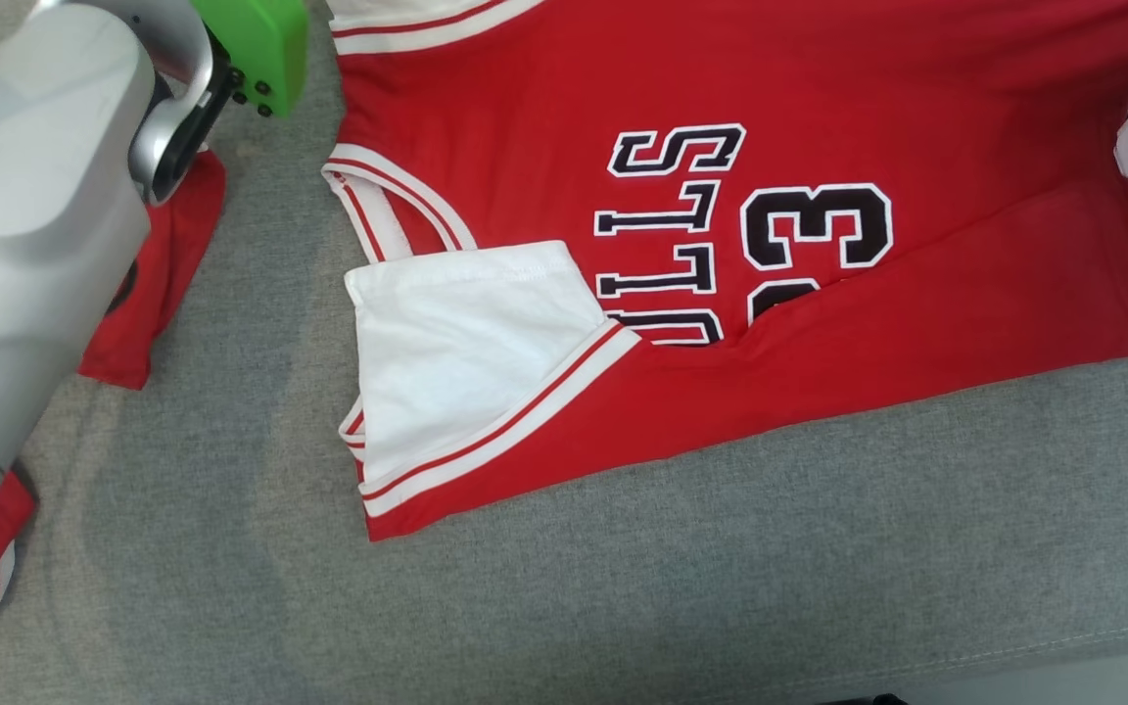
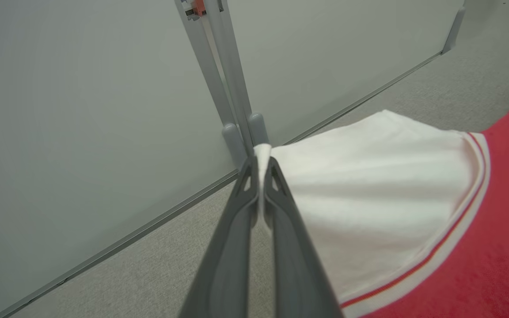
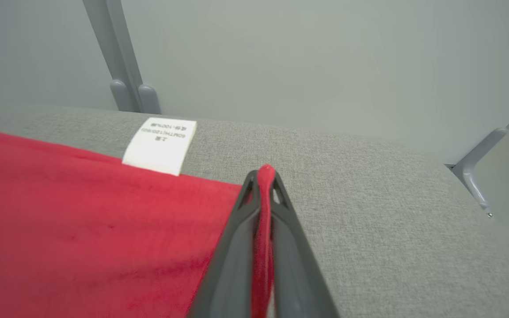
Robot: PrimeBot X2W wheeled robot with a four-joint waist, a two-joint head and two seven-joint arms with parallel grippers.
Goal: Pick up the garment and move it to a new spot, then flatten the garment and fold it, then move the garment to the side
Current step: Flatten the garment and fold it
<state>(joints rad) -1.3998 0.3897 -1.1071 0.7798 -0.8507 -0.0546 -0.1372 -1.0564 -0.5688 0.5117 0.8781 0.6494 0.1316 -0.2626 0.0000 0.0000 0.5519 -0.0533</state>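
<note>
The garment [image 1: 819,147] is a red basketball jersey with white trim, dark lettering and a white inner panel [image 1: 456,343]. It lies spread on the grey cushion, its near edge folded over. In the left wrist view my left gripper [image 2: 262,160] is shut on a white corner of the garment [image 2: 369,198], held above the grey cushion. In the right wrist view my right gripper [image 3: 265,176] is shut on a red corner of the garment [image 3: 82,221], close to its white care label [image 3: 159,145]. My left forearm [image 1: 35,245] fills the left of the head view.
A second red cloth [image 1: 158,284] lies partly under my left arm. The grey cushion [image 1: 623,587] has bare room in front, with its front edge at the lower right. Pale partition walls with grey metal posts [image 2: 219,75] stand beyond the cushion.
</note>
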